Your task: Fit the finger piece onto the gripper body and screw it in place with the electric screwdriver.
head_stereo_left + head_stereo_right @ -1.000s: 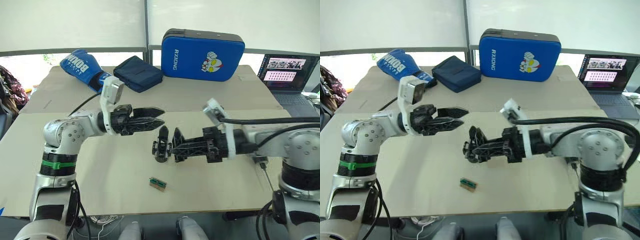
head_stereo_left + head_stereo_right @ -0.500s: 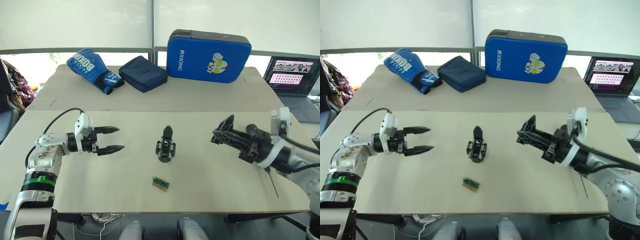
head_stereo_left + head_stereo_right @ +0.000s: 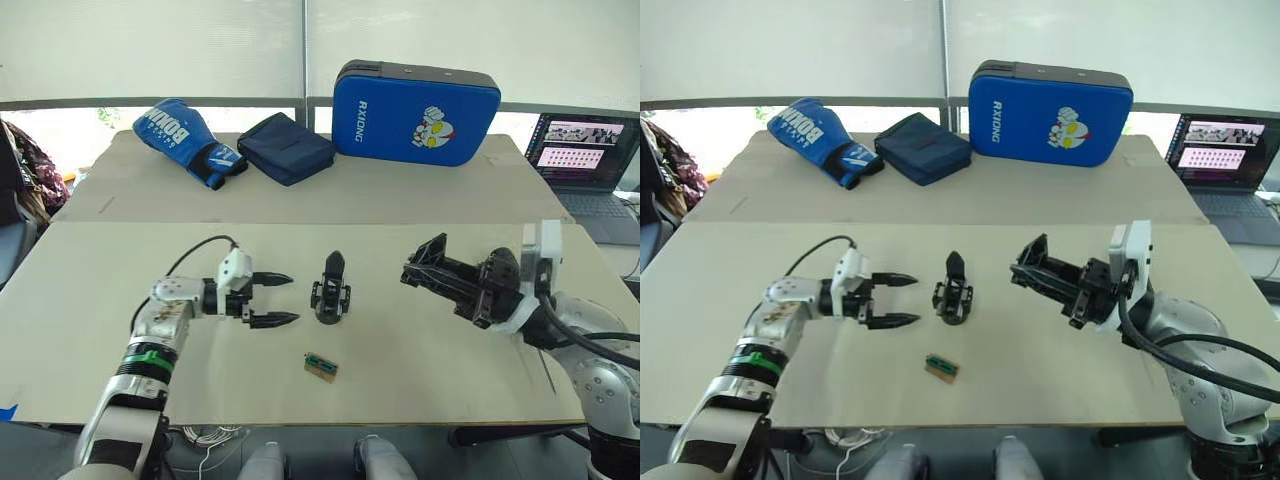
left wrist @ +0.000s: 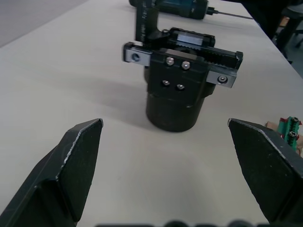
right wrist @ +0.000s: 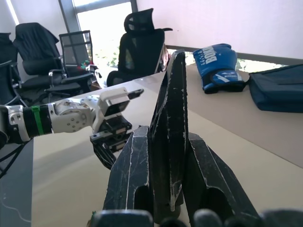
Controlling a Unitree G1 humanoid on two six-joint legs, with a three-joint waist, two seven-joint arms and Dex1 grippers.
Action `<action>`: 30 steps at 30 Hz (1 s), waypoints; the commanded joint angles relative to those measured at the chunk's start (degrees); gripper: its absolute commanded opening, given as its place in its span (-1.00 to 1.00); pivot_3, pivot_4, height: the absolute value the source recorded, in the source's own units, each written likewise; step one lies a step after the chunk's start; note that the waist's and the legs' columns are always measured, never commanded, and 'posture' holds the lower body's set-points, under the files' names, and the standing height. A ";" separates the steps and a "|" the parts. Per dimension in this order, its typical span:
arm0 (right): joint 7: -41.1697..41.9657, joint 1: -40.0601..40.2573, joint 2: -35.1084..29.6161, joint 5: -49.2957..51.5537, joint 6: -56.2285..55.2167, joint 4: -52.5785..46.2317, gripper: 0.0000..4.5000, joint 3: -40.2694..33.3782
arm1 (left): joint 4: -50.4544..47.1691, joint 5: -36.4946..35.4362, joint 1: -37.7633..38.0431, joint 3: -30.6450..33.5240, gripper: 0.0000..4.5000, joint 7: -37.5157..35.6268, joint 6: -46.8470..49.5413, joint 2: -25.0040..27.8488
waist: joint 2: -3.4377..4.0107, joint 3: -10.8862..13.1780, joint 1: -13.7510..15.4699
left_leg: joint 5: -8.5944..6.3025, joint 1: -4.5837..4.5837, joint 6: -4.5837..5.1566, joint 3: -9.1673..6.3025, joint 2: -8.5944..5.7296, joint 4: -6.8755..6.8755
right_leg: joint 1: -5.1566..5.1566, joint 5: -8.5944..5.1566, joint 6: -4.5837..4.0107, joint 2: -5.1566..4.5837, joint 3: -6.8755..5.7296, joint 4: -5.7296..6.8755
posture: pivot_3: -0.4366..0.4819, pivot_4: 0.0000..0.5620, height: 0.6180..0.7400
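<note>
- Your table [image 3: 120,330] fills the lower two thirds of the head view; along its far edge sit a blue pad [image 3: 415,98], a navy pouch [image 3: 290,147] and a blue boxing glove [image 3: 185,140], with a laptop [image 3: 585,150] at the right edge.
- Your right gripper [image 3: 425,272] sits right of centre, raised off the table, fingers pressed together; whether they pinch anything, I cannot tell.
- Your left gripper [image 3: 272,299] is left of centre, low over the table, fingers spread wide and aimed at the gripper body.
- The gripper body [image 3: 331,290] stands upright at the frame's centre, just beside the left fingertips, not touching.
- The electric screwdriver [image 4: 182,7] lies beyond it in the left wrist view.
- A small green-and-tan block [image 3: 320,366] lies below centre.
</note>
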 commanded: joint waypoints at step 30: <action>-0.76 -0.24 -0.93 -0.20 -2.75 -3.56 -0.81 2.03 | 9.17 8.17 -4.90 -4.17 0.43 6.13 -8.46 -8.88 | 0.00 0.00 0.03 | 0.00 0.09 0.00 -0.03 0.00 0.00 | 0.07 0.00 0.00 0.02 0.00 0.03 | -0.05 -0.47 1.00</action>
